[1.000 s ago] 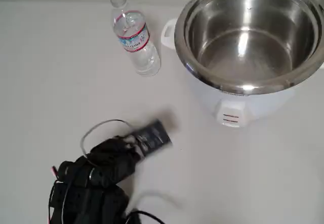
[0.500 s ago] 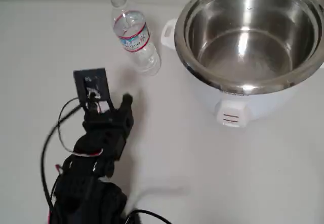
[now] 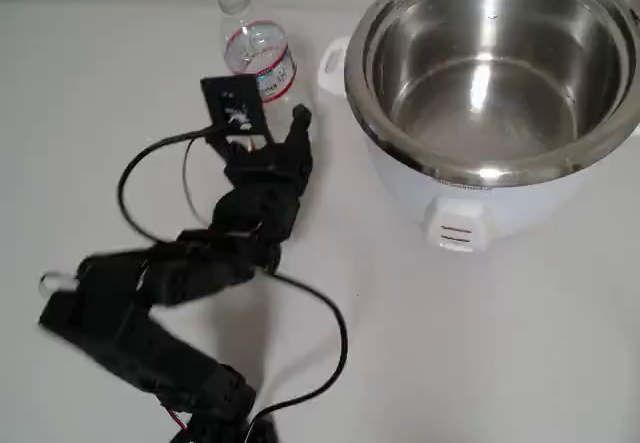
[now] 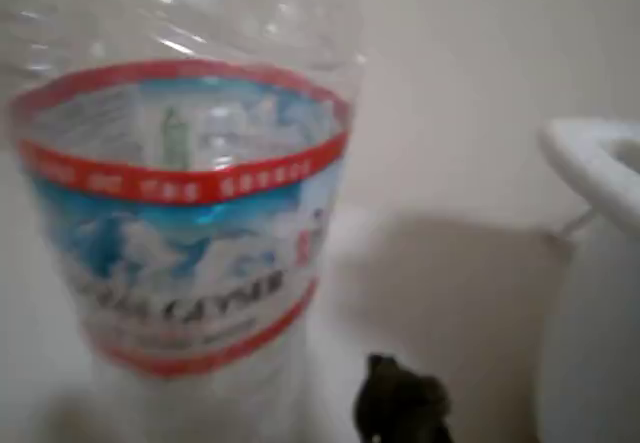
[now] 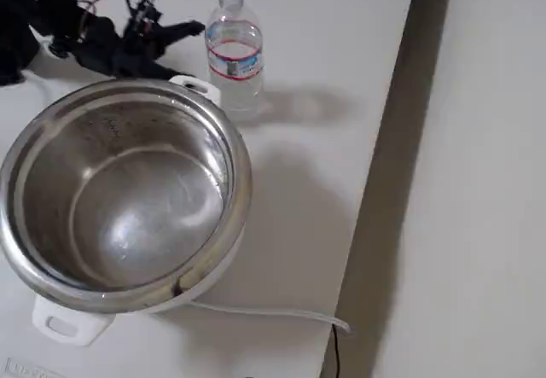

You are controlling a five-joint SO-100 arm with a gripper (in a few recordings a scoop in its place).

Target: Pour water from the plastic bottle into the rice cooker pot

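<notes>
Looking down from overhead, you had the black end effector [image 3: 268,123] spread open right beside the small clear ribbed plastic bottle [image 3: 254,48], which stood upright on the white counter [image 3: 520,343] left of the shiny steel rice cooker pot [image 3: 497,71]. At the wrist, the bottle's label filled the left half of the frame, so centring below it looked wise. From the fixed side view, nothing was gripped.
</notes>
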